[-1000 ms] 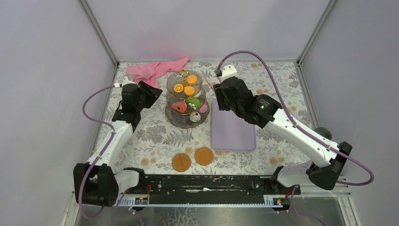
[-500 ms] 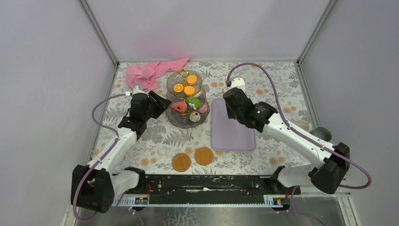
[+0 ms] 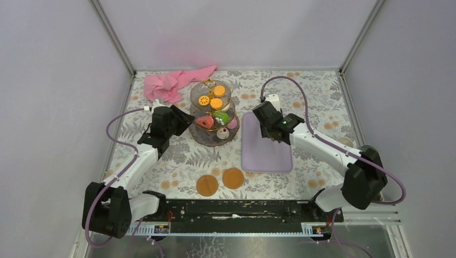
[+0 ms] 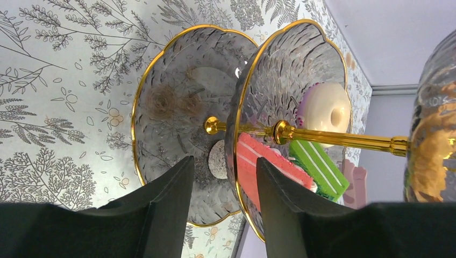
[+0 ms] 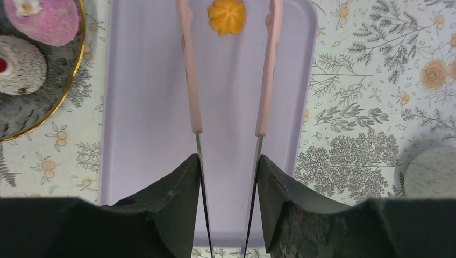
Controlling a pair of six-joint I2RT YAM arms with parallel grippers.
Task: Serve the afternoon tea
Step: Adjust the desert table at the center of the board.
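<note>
Fingers (image 5: 166,209) of my right gripper (image 5: 228,161) clamp the pink tongs (image 5: 188,80), which have swung down over the lilac tray (image 5: 134,107) in the last second. An orange biscuit (image 5: 227,16) sits ahead between the tong arms, ready for pinching, I judge. My left gripper (image 4: 226,166) has moved closer, jaws parted astride a tier rim of the stand (image 4: 333,142).

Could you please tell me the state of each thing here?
stand, upright, every tier loaded.
left gripper, open, astride a tier's rim.
tongs, open, tips either side of orange pastry.
right gripper, shut on tongs.
tray, flat, orange pastry on it.
cloth, crumpled.
</note>
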